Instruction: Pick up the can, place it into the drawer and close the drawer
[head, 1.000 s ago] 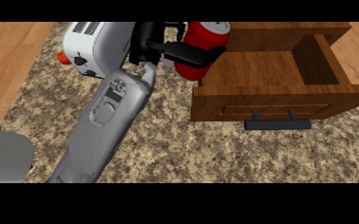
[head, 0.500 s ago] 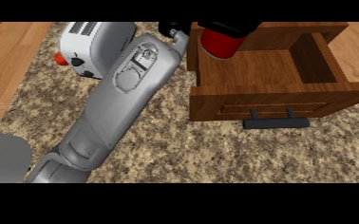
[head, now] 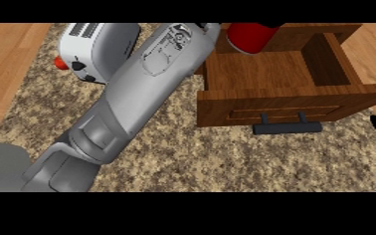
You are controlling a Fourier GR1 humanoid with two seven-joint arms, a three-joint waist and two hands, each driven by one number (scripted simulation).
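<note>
Left of the raised forearm (head: 140, 94) sits a toaster (head: 92, 50). The left hand itself is out of view at the top edge, so its grip cannot be judged. The can (head: 249, 37) hangs over the open drawer (head: 279, 109); released carelessly, it may strike the back wall and topple.

The red can (head: 251, 37) is cut off by the view's top edge, so the robot hand holding it cannot be seen. The grey forearm (head: 140, 89) hides part of the toaster (head: 92, 47) and the drawer's (head: 279, 77) left wall.
</note>
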